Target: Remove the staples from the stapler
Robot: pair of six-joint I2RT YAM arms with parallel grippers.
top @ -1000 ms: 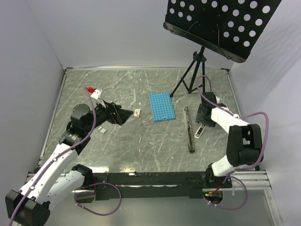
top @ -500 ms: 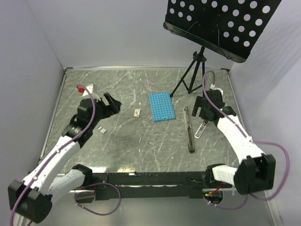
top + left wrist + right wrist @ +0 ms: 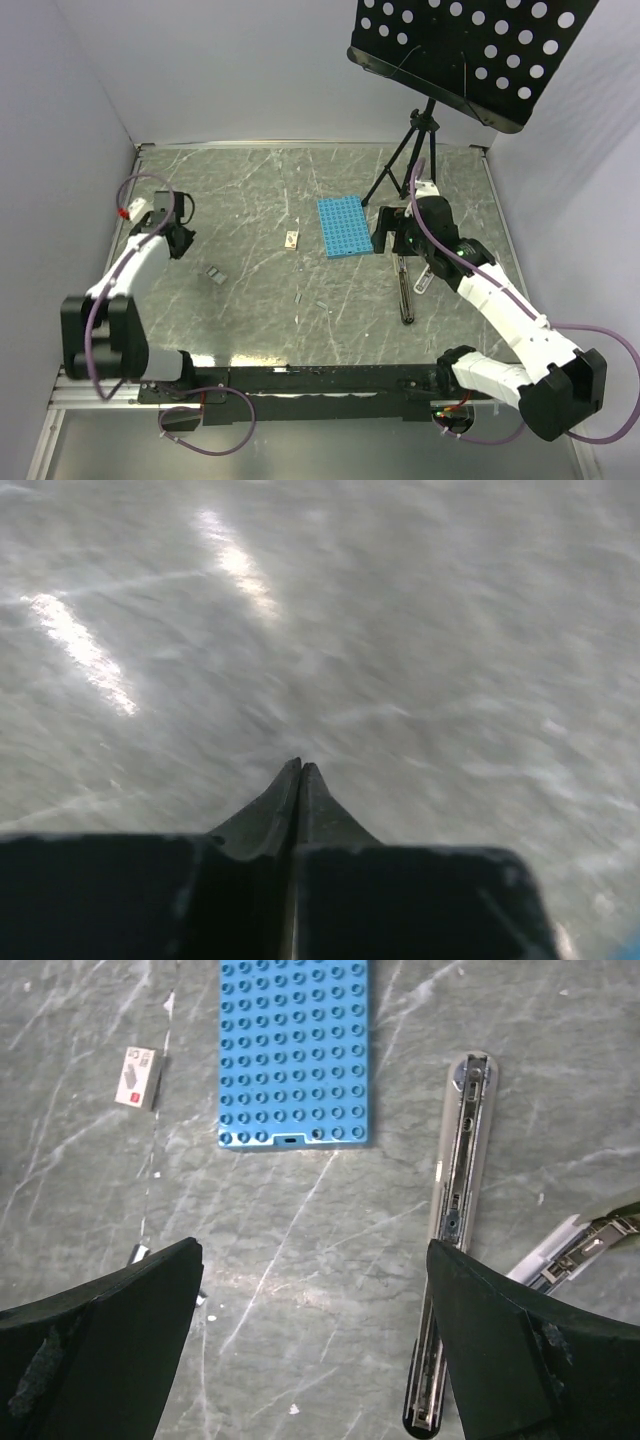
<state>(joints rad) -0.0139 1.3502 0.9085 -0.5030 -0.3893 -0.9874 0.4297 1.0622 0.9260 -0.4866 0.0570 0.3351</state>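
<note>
The stapler lies lengthwise right of centre, slim and black, its silvery channel facing up. Whether staples sit in that channel I cannot tell. My right gripper hovers over the stapler's far end, open wide, with nothing between its fingers. In the right wrist view the stapler runs under the right finger, and the gripper spans bare table. My left gripper is far off at the table's left side. Its tips are pressed together, shut on nothing, above blurred table.
A blue rack lies left of the stapler, and a small tan box beyond it. A pale grey oblong piece lies right of the stapler. Short grey strips lie loose. A tripod stand rises behind.
The left arm has swung back from the centre to the left side and its gripper has shut. The right gripper has moved left from the grey piece to above the stapler, opening wider.
</note>
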